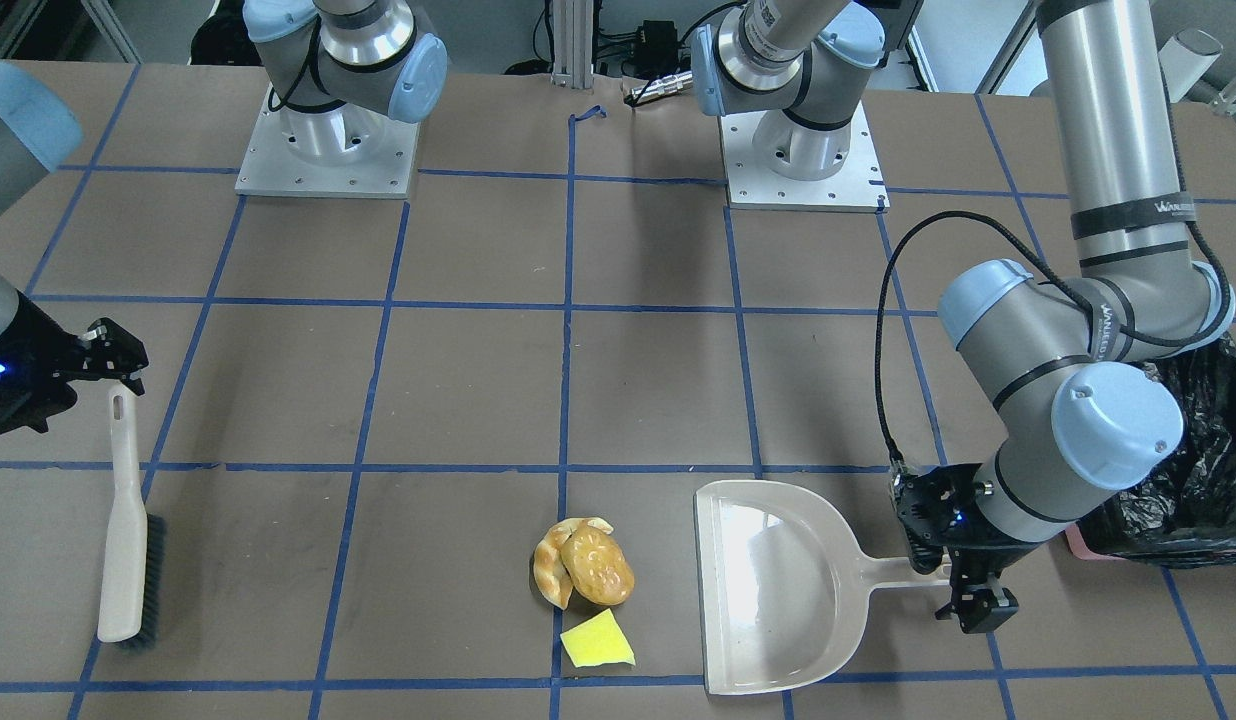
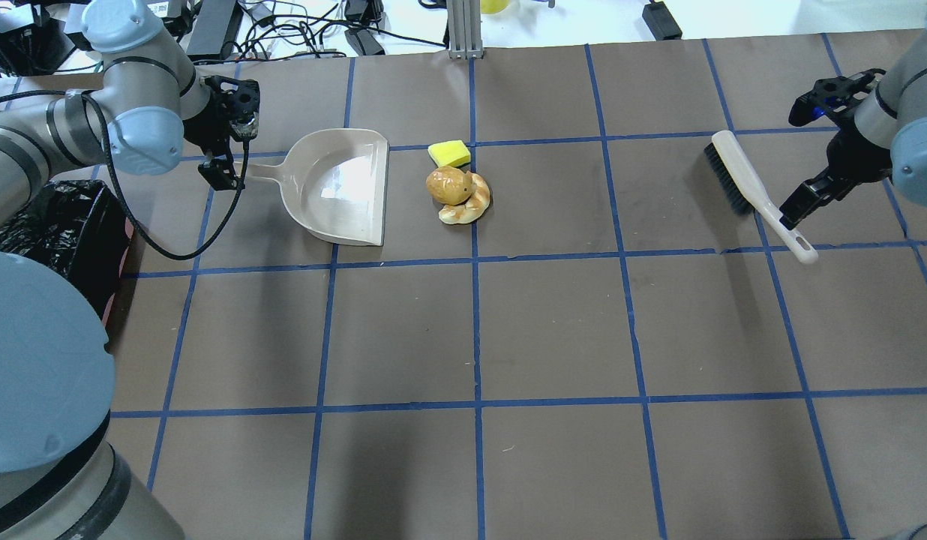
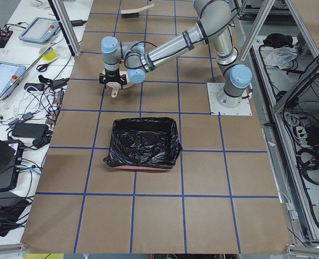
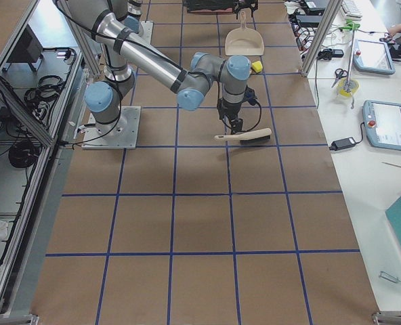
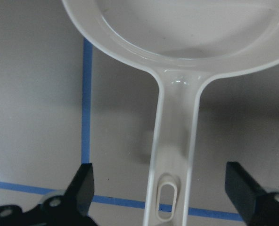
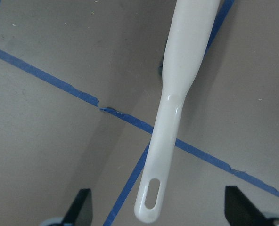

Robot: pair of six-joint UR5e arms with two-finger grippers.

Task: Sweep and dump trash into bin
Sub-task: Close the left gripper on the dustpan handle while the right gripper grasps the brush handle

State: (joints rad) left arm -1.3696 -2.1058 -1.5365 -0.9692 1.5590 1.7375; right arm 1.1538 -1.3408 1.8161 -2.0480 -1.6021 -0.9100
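The trash lies on the table: two golden-brown pastry pieces (image 1: 586,565) (image 2: 458,194) touching each other, and a flat yellow wedge (image 1: 598,640) (image 2: 449,153) just beside them. A beige dustpan (image 1: 768,585) (image 2: 336,184) lies next to them with its open mouth towards them. My left gripper (image 1: 956,588) (image 2: 229,156) (image 5: 160,186) is open, with a finger on each side of the dustpan's handle. A white brush (image 1: 128,530) (image 2: 748,187) (image 6: 177,94) lies far off on the other side. My right gripper (image 1: 113,365) (image 2: 803,206) (image 6: 158,207) is open over its handle end.
The bin (image 1: 1193,470) (image 2: 58,225) (image 3: 143,143), lined with a black bag, stands behind my left arm, well in from the table edges. Both arm bases (image 1: 328,150) stand at the robot's side. Blue tape lines grid the brown table (image 2: 553,330).
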